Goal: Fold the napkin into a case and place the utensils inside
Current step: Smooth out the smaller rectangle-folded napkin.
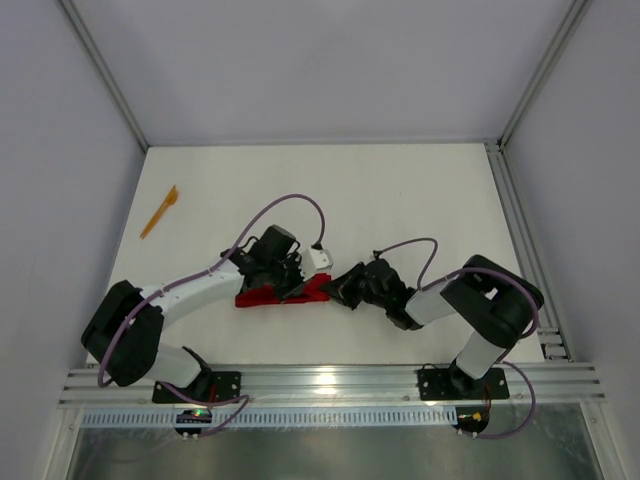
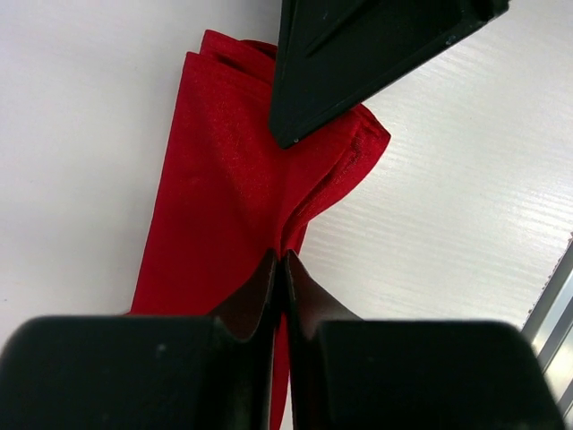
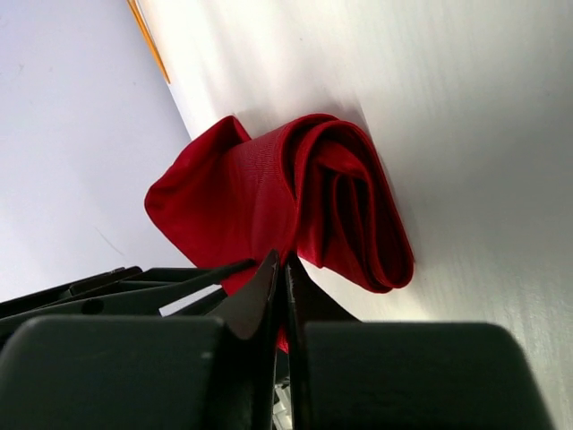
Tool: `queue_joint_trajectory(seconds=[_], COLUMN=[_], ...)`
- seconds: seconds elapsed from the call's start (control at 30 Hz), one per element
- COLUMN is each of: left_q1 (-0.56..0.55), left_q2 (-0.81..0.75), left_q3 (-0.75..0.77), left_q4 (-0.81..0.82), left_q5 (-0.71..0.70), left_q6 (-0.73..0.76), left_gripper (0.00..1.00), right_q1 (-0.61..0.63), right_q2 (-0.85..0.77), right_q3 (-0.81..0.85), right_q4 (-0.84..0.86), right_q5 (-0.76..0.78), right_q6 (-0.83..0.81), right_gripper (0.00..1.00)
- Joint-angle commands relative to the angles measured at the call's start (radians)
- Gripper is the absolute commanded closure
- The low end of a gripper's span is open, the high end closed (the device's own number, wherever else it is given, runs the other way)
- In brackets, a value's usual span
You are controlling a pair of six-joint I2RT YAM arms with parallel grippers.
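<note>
Both pinch bright red cloth napkin [image 1: 262,298]: left tool [image 2: 279,258], right tool [image 3: 279,260] | right wrist alone shows its rolled end | top: slim orange plastic utensil [image 1: 159,211] far left

Plain red napkin [image 1: 260,298]; orange utensil [image 1: 158,212], seemingly unpatterned.

The left arm [image 1: 195,292] and right arm [image 1: 432,302] have white links between bulky black joints. A lilac cable [image 1: 290,197] loops off each. The fingers [image 2: 255,300] are black, tapering to thin edges. A white block [image 1: 318,257] sits at the left wrist's 3 o'clock.
</note>
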Motion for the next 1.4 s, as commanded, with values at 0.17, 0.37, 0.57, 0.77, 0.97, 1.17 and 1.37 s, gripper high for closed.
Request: queue_joint_trajectory(seconds=[0.17,0.37,0.57,0.77,0.97,1.17,1.37], left_q1=[-0.001,-0.009,-0.087,-0.107,-0.11,-0.11,-0.11], left_q2=[-0.018,-0.035,-0.027,0.023,0.066,0.062,0.048], left_q3=[0.07,0.078,-0.08,-0.118,-0.121,-0.126,-0.117], left_q4=[-0.091,-0.075,0.06,0.107,0.134,0.139,0.124], left_q5=[0.162,0.05,-0.163,-0.186,-0.2,-0.209,-0.206], left_q6=[0.066,0.078,0.192,0.239,0.212,0.213,0.212], left_gripper=[0.54,0.35,0.3,0.28,0.39,0.75,0.98], right_q1=[0.007,0.005,0.007,0.007,0.007,0.007,0.007], right_q2=[0.016,0.016,0.021,0.002,0.013,-0.004,-0.018], right_q3=[0.02,0.023,0.04,0.089,0.099,0.105,0.12], right_q4=[0.029,0.017,-0.021,-0.139,-0.138,-0.113,-0.126], right_q5=[0.017,0.029,0.029,0.049,0.036,0.008,0.011], right_q6=[-0.069,-0.103,-0.141,-0.229,-0.235,-0.23,-0.25], right_gripper=[0.97,0.97,0.96,0.89,0.89,0.89,0.87])
